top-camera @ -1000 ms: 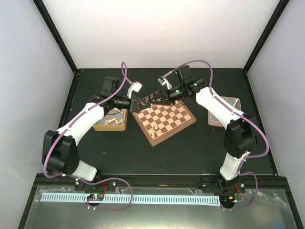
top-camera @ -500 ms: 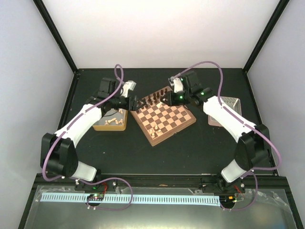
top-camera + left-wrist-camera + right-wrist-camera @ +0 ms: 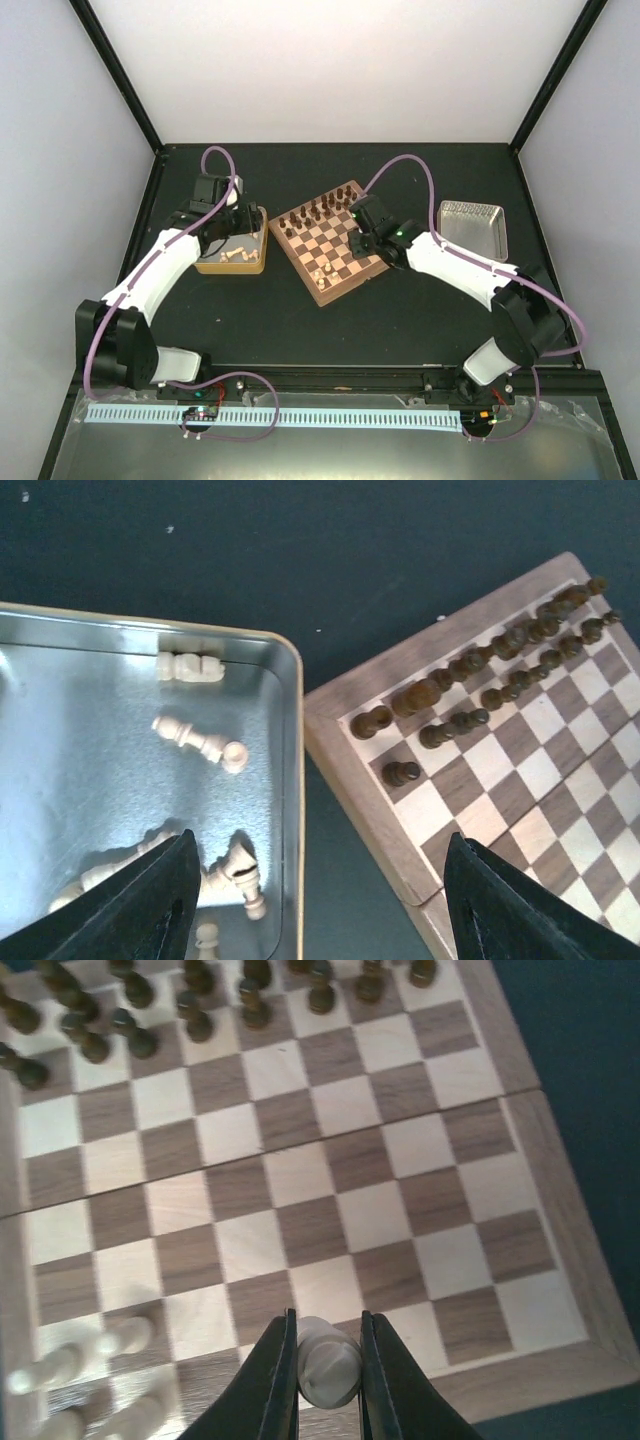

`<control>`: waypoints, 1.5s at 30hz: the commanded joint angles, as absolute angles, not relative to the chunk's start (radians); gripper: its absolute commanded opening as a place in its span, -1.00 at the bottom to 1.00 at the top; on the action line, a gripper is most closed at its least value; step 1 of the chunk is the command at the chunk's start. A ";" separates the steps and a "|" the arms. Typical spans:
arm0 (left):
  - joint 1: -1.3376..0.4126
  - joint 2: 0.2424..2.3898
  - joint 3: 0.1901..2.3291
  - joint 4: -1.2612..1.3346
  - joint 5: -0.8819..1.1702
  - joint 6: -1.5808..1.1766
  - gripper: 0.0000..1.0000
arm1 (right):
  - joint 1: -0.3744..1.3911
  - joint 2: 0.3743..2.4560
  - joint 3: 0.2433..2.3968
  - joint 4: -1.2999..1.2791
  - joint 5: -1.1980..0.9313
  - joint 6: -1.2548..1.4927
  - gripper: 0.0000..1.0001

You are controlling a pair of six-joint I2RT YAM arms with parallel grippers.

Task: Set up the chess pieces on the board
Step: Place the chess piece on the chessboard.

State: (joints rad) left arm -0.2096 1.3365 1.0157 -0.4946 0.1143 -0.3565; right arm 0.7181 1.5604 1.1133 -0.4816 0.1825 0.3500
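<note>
Arms: two; the left one reaches over the tan-rimmed tray (image 3: 80, 740) and the right one over the board (image 3: 370, 1210).
Left gripper (image 3: 318, 837): released, fingers spread wide with nothing between them, hovering above the tray's edge next to the board.
Right gripper (image 3: 326, 1325): clenched on one cream piece (image 3: 328, 1365), held above the near end of the board, by its rim.
Board: one, lying at an angle in the middle of the dark table (image 3: 400, 320), just beside the tan-rimmed tray.
Dark pieces (image 3: 470, 665): two rows standing upright along the board's far edge; they are too crowded for an exact count.
Cream pieces on board (image 3: 125, 1335): at least three at the near corner, blurred.
Cream pieces in tray (image 3: 200, 742): two lying on their sides apart from the rest, plus a heap partly hidden behind a finger.
Trays: two; the silver tray (image 3: 472, 225) sits well apart on the right.
</note>
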 commanded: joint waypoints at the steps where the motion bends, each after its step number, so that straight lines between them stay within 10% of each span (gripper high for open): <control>1: -0.204 1.350 1.019 -0.534 0.040 -0.394 0.37 | 0.723 1.580 1.076 -0.453 0.330 0.393 -0.95; 35: -0.199 1.406 1.040 -0.538 0.075 -0.414 0.36 | 0.723 1.649 1.008 -0.397 0.249 0.413 -0.67; 45: -0.191 1.408 1.029 -0.545 0.061 -0.442 0.40 | 0.724 1.613 1.037 -0.440 0.253 0.433 -0.11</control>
State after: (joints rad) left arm -0.2028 1.4010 1.0149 -0.5381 0.0715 -0.4122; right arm 0.7177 1.6379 1.0119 -0.4278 0.2443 0.4141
